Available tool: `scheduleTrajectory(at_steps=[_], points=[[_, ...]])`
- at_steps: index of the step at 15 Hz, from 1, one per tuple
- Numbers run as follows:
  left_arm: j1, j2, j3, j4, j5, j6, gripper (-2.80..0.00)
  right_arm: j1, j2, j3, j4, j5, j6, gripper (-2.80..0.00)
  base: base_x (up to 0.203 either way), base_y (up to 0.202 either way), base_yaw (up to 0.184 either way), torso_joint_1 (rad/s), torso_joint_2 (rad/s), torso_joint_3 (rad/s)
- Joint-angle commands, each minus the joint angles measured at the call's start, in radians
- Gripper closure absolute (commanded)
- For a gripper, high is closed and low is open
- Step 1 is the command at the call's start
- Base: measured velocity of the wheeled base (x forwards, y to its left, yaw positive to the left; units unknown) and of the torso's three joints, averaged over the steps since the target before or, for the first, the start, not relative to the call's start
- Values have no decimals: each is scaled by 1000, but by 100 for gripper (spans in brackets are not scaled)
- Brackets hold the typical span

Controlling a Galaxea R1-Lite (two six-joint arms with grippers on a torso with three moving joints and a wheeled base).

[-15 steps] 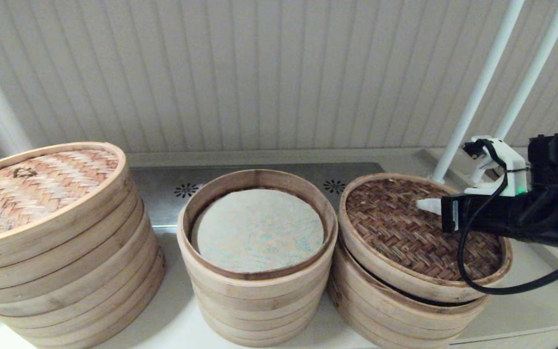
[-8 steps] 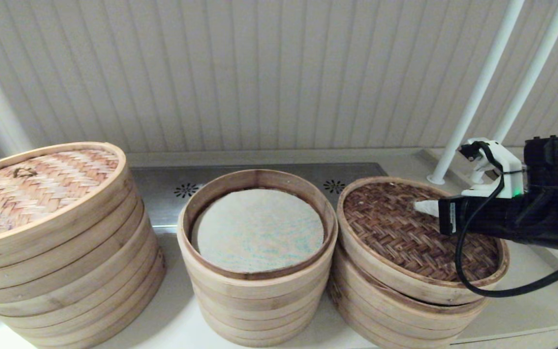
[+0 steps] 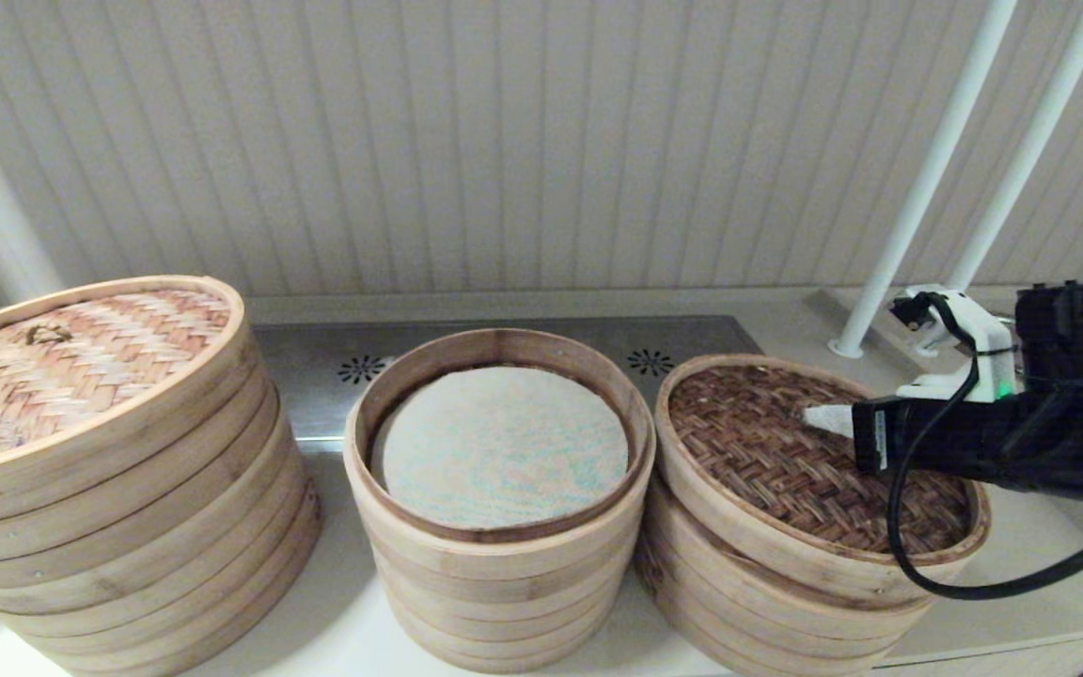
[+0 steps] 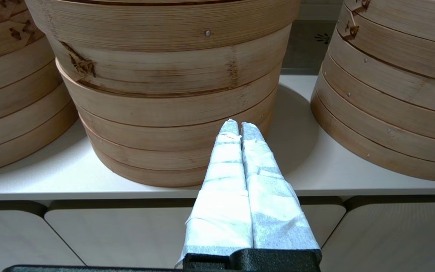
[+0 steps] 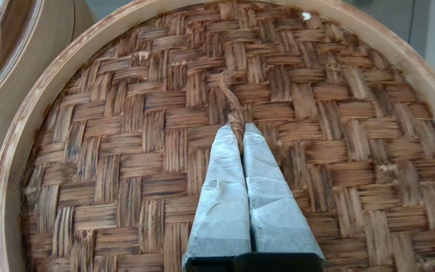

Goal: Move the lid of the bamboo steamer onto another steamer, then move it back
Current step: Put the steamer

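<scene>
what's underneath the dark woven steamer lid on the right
The bamboo steamer lid rests on a stack of pale bamboo tiers. Inside that stack is covered. The right gripper, jaws shut, pinches a small fibre loop on top.

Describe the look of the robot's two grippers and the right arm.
Both the left gripper and the right gripper have two tapered fingers wrapped in pale grey-white tape, set in black bases. The right arm is black and boxy, with a white bracket on top, a green light and a looping black cable.
</scene>
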Motion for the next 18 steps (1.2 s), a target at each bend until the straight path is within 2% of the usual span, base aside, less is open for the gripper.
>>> scheduleTrajectory(at_steps=[1,18], points=[[0,0,0,0,1,0,0,4,-1,3,0,4,0,0,0,0,0,0,0,0],[0,0,0,0,1,-1,0,15,-24,25,0,2,0,0,0,0,0,0,0,0]])
